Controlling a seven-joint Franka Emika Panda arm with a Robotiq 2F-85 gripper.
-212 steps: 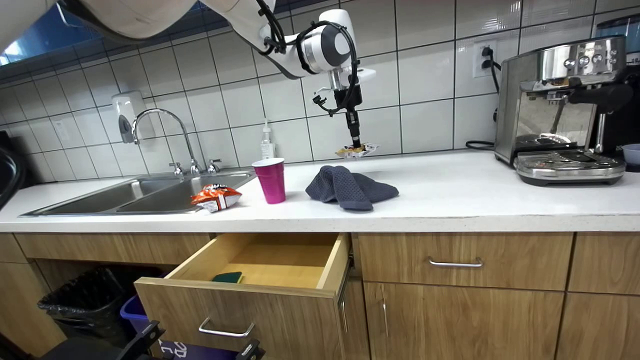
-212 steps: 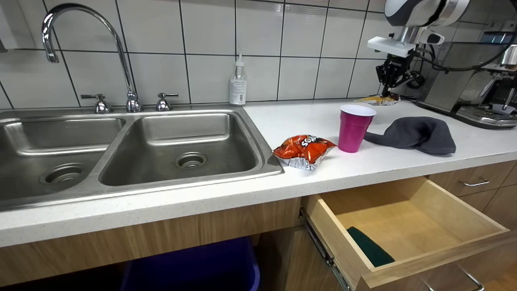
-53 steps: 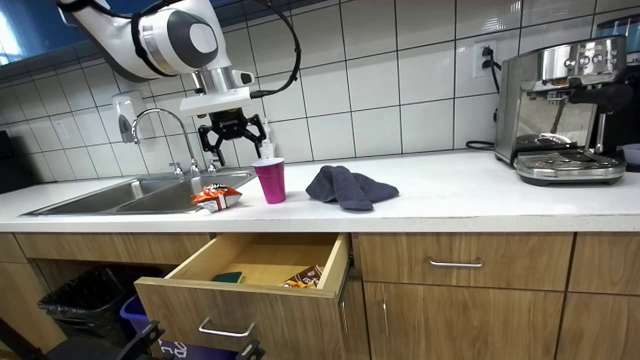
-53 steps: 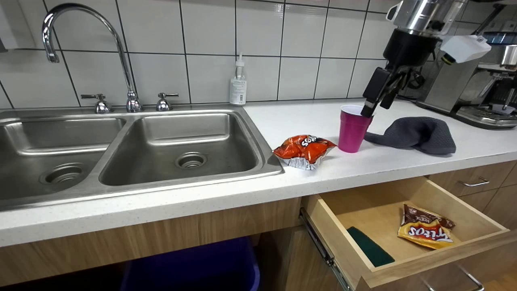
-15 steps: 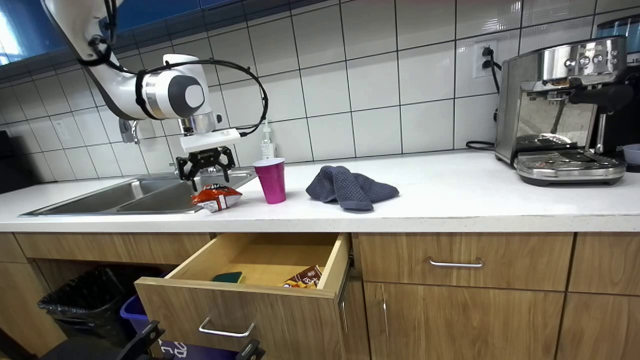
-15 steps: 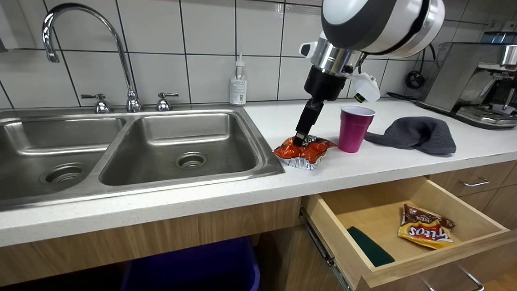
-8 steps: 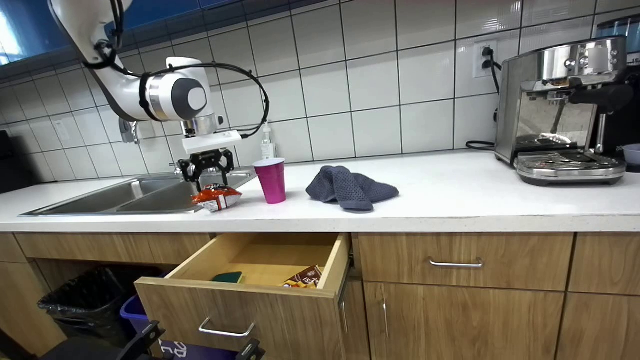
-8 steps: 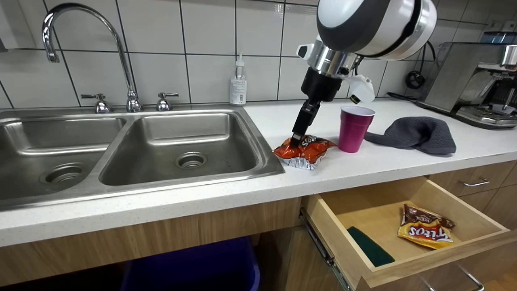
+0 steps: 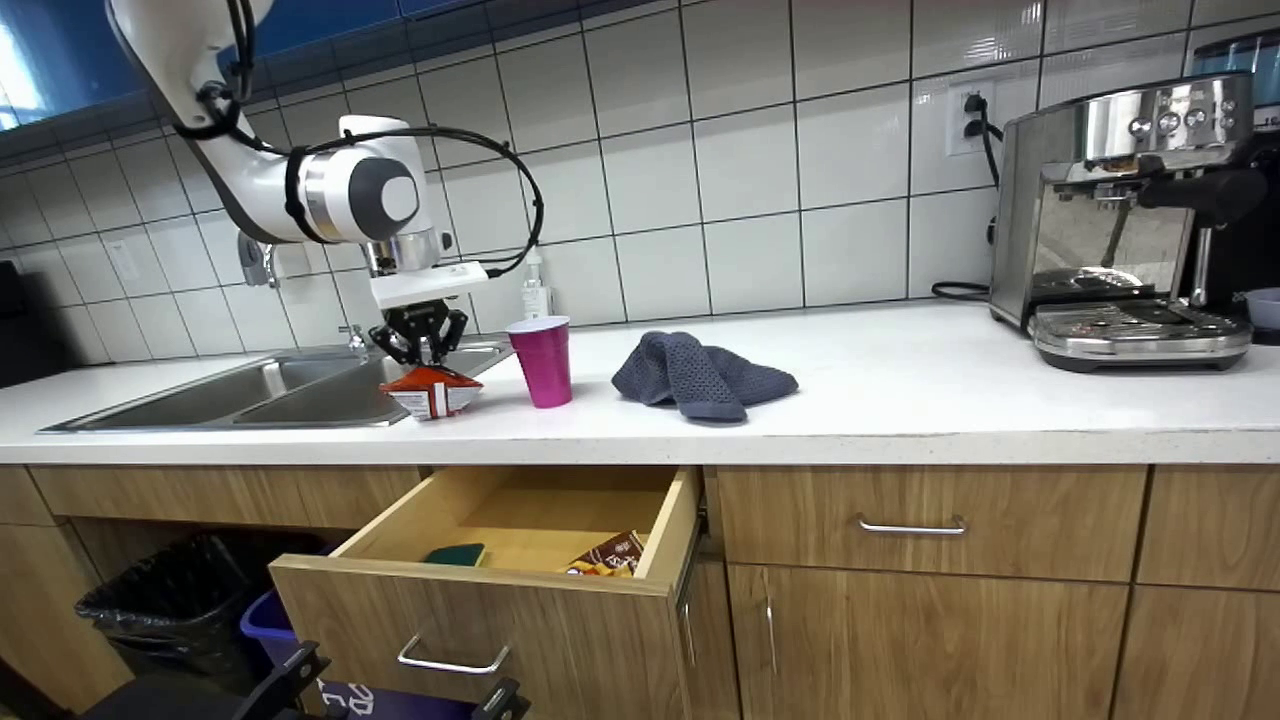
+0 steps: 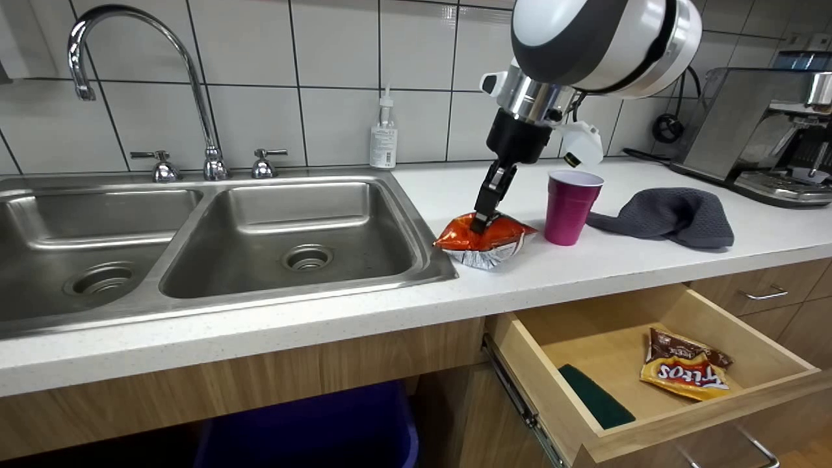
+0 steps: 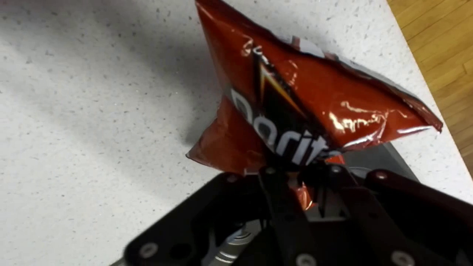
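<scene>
Doritos bag (image 10: 486, 244) at countertop (image 9: 880, 380) level between sink (image 10: 406, 211) and pink cup (image 10: 569, 211); gripper (image 9: 428, 360) nearly closed, pinching its middle. Slick film could slide out if the bite's shallow, or pop if over-squeezed. Sideways drift could knock the cup.

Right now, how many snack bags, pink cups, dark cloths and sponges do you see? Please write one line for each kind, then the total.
Snack bags: 2, the red bag in the gripper and the brown-and-yellow bag in the drawer
Pink cup: 1
Dark cloth: 1
Sponge: 1
Total: 5
</scene>
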